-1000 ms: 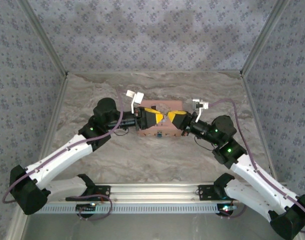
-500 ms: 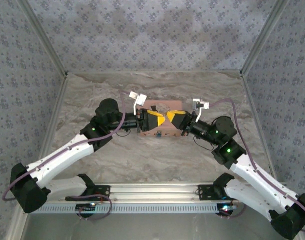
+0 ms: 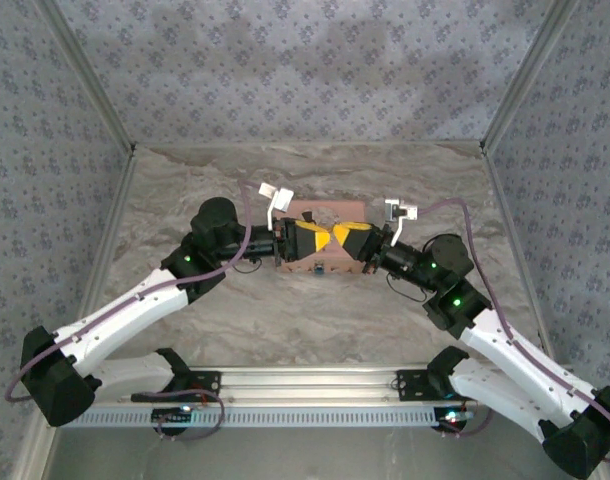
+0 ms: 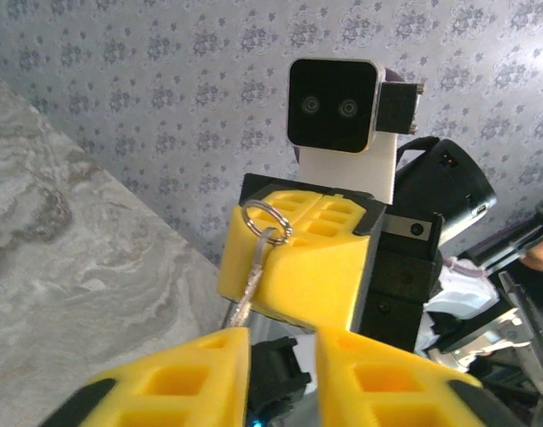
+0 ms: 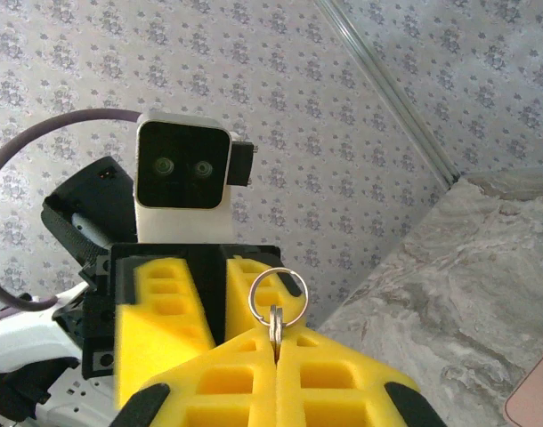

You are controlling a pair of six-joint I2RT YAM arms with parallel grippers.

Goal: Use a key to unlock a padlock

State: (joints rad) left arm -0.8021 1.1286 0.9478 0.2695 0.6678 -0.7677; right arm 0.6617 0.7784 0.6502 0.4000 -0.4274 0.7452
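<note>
Between closed fingertips of right gripper (image 5: 276, 347): key (image 5: 278, 298) pinched, ring sticking out. Directly opposite, nearly touching, left gripper (image 4: 282, 356), fingers slightly parted with nothing between them.

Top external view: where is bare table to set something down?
Free: table between the arm bases and the tan board; the far strip by the back wall. Crowded: the middle, where left gripper and right gripper meet over the board.
</note>
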